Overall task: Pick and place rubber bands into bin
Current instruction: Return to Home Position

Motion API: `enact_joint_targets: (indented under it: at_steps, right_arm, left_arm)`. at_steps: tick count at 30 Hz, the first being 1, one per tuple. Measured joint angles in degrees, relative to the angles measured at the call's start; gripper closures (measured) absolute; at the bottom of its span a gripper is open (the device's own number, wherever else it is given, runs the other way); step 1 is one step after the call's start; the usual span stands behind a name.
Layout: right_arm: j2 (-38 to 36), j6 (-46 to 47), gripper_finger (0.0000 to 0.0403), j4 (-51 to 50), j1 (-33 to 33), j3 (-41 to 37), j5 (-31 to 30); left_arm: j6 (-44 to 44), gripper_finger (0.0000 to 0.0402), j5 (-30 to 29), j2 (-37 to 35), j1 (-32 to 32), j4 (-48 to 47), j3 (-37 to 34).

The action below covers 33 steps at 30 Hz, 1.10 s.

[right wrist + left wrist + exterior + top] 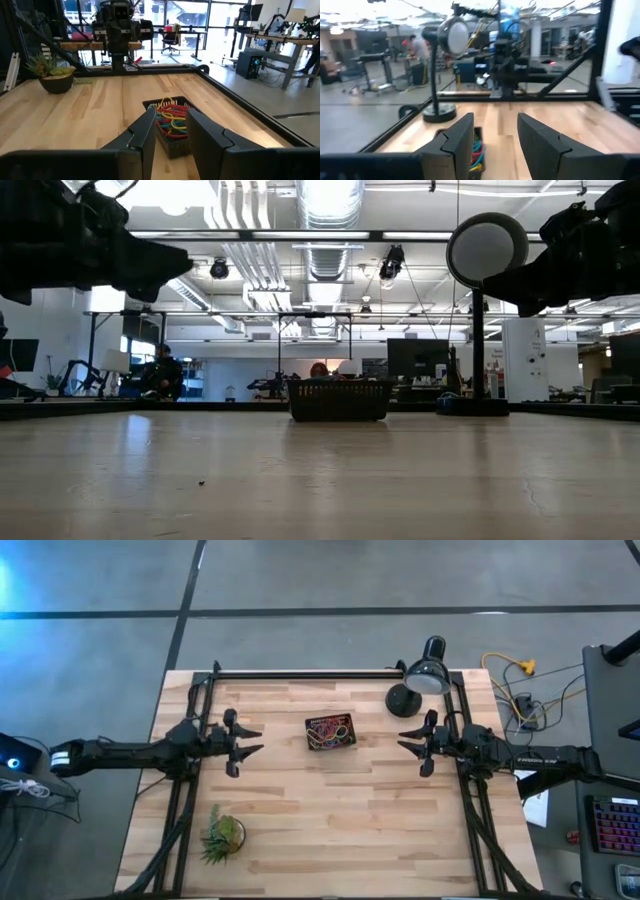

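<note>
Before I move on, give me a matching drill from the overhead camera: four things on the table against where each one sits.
Things:
1. small black ribbed rectangular bin
2. black round-based desk lamp
3. spiky green potted plant
4. multicoloured rubber bands

Places:
A. high view's lower left, on the left arm's side
B. piled inside the bin
C. mid-table, between the left gripper and the right gripper, both open
D. high view's upper right, by the right arm

Pairs: 1-C, 2-D, 3-A, 4-B
</note>
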State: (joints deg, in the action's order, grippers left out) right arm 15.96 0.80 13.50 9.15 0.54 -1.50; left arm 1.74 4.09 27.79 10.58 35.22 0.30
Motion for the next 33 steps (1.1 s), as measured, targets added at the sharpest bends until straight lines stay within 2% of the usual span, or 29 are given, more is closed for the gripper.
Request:
enact_joint_targets:
  at_steps: [5,11,20,24,33]
  right_arm:
    - [0.0,-0.6,0.0300,0.0,0.0,0.0,0.0]
    - [0.0,-0.3,0.0300,0.0,0.0,0.0,0.0]
    - [0.0,0.4,0.0300,0.0,0.0,0.0,0.0]
    - [0.4,0.9,0.0300,-0.1,0.0,0.0,0.0]
    - [2.2,1.7,0.0300,0.0,0.0,0.0,0.0]
  left_arm:
    - [-0.4,0.0265,1.2,-7.6,-0.3,-6.0,0.0]
    - [-0.4,0.0265,-1.5,-15.5,-0.6,-14.7,0.0]
    - [0.0,0.0265,-1.7,-24.0,-2.3,-23.4,0.0]
    - [0.1,0.0265,-1.7,-26.4,-2.9,-25.0,0.0]
    - [-2.0,0.0265,-1.6,-26.0,-4.9,-27.6,0.1]
